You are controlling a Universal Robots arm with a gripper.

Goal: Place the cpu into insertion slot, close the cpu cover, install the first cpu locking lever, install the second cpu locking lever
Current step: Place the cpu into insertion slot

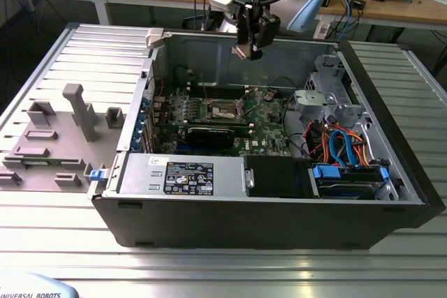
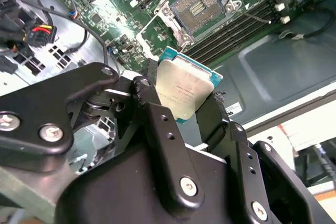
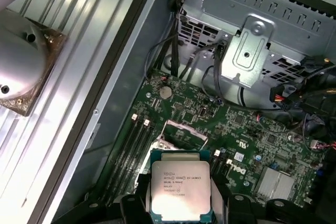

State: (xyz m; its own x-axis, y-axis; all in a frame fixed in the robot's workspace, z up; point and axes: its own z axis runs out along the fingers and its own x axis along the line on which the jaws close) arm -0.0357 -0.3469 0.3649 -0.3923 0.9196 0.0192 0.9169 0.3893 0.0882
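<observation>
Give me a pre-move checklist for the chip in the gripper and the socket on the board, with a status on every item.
1. Grip: the gripper is shut on the cpu, with fingers on opposite edges: ok.
2. The insertion slot is empty: ok.
3. Nothing lies over the slot's opening, and its contacts are exposed: ok.
4. Clearance: in the exterior view the gripper hangs above the open computer case, with the cpu apart from the slot: ok.
5. The cpu's corner orientation matches the slot: cannot tell.
</observation>
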